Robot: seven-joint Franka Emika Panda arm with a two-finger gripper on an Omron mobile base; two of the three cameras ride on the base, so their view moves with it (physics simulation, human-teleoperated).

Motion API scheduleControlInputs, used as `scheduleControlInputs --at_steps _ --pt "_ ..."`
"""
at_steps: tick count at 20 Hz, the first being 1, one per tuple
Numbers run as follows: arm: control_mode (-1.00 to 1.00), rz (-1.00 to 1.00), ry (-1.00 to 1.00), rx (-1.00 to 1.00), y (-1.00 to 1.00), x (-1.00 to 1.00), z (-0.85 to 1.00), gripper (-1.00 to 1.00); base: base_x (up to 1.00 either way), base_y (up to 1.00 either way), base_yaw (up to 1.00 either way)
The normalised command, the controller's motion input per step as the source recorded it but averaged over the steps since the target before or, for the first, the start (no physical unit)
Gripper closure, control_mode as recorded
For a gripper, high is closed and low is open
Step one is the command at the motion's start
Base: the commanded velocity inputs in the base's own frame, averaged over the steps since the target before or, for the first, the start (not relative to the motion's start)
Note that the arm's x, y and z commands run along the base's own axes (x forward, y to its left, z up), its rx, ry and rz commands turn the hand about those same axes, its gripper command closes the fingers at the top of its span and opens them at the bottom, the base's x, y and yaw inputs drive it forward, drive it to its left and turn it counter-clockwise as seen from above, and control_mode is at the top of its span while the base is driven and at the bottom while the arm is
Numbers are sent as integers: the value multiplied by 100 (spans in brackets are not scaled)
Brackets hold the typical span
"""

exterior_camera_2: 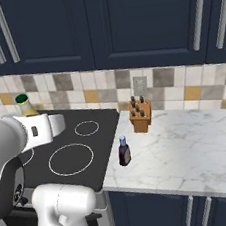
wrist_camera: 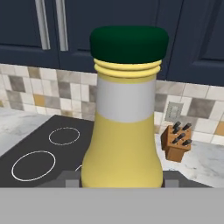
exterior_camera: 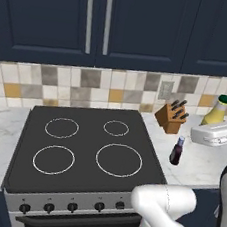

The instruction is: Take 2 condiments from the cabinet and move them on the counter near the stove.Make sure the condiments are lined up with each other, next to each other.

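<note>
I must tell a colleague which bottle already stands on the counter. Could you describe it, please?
Find the black stove; on the marble counter just to its right stands a small dark maroon bottle. It stands in front of the wooden knife block, and unlike the yellow bottle it has a blue-grey cap.

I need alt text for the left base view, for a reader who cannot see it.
A yellow bottle with a green cap is held upright in the robot's tool, above the marble counter right of a black stove. A maroon bottle and knife block stand there.
</note>
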Motion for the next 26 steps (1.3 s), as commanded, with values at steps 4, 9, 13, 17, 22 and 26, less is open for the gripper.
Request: scheduleControlInputs --at_steps 4,9,13,17,22,26 --pt "-100 0 0 -1 0 0 -4 100 0 1 0" --pt "-100 11 0 -9 -6 0 -27 100 0 0 0" --pt "-100 20 0 -11 -37 0 -25 100 0 0 0" --pt "-100 27 0 -10 -55 0 -39 100 0 0 0" --pt "-100 20 0 -8 -41 0 -36 100 0 0 0" --pt "-100 0 0 -2 -26 11 -36 100 0 0 0"
